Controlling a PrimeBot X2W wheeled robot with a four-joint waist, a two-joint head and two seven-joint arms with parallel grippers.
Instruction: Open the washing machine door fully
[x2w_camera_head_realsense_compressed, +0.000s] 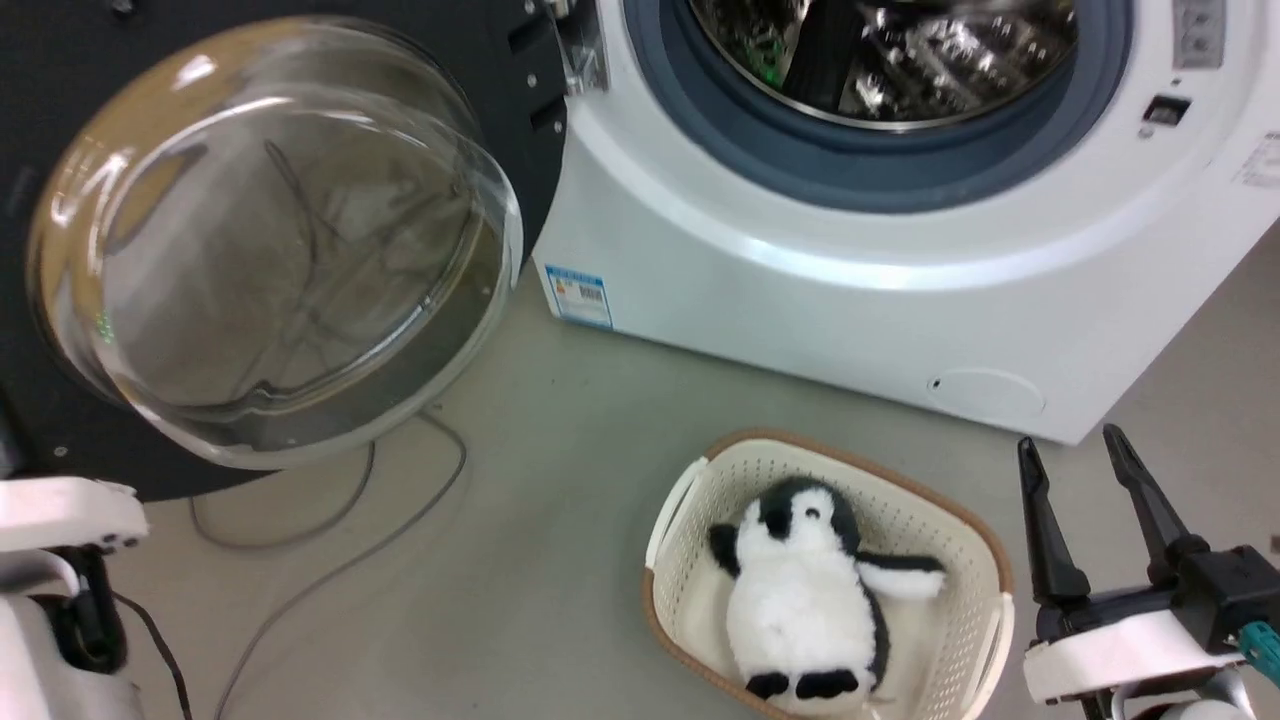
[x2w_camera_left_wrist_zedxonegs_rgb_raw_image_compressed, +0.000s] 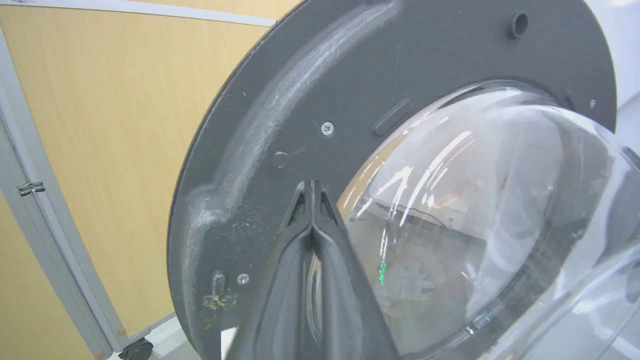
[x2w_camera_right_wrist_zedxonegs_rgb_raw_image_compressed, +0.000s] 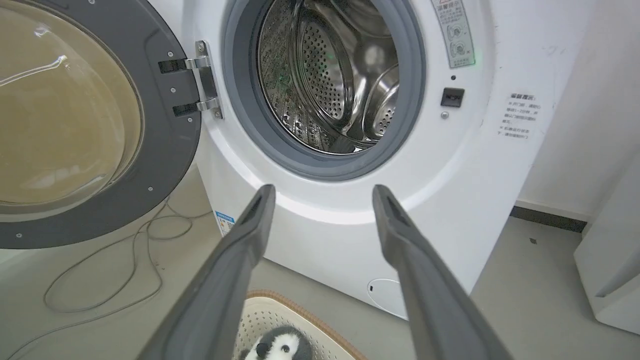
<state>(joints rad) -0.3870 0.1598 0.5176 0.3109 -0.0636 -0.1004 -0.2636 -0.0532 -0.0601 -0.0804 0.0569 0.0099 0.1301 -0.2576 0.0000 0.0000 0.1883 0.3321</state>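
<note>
The washing machine door (x2w_camera_head_realsense_compressed: 525, 150) stands swung wide to the left of the white washing machine (x2w_camera_head_realsense_compressed: 800, 290), its clear glass bowl (x2w_camera_head_realsense_compressed: 270, 250) bulging toward me. In the left wrist view my left gripper (x2w_camera_left_wrist_zedxonegs_rgb_raw_image_compressed: 311, 186) is shut, its tips close to the door's grey inner face (x2w_camera_left_wrist_zedxonegs_rgb_raw_image_compressed: 300, 100) beside the glass; whether they touch it I cannot tell. My right gripper (x2w_camera_head_realsense_compressed: 1068, 440) is open with nothing in it at the lower right, pointing at the machine's front (x2w_camera_right_wrist_zedxonegs_rgb_raw_image_compressed: 325, 225) below the steel drum (x2w_camera_right_wrist_zedxonegs_rgb_raw_image_compressed: 330, 75). The door's hinge (x2w_camera_right_wrist_zedxonegs_rgb_raw_image_compressed: 205, 80) shows in the right wrist view.
A cream basket (x2w_camera_head_realsense_compressed: 985, 545) holding a plush penguin (x2w_camera_head_realsense_compressed: 800, 600) sits on the floor before the machine. Grey cables (x2w_camera_head_realsense_compressed: 340, 560) trail under the door. A wooden panel (x2w_camera_left_wrist_zedxonegs_rgb_raw_image_compressed: 100, 125) stands behind the door. A white appliance (x2w_camera_right_wrist_zedxonegs_rgb_raw_image_compressed: 610, 280) stands at the right.
</note>
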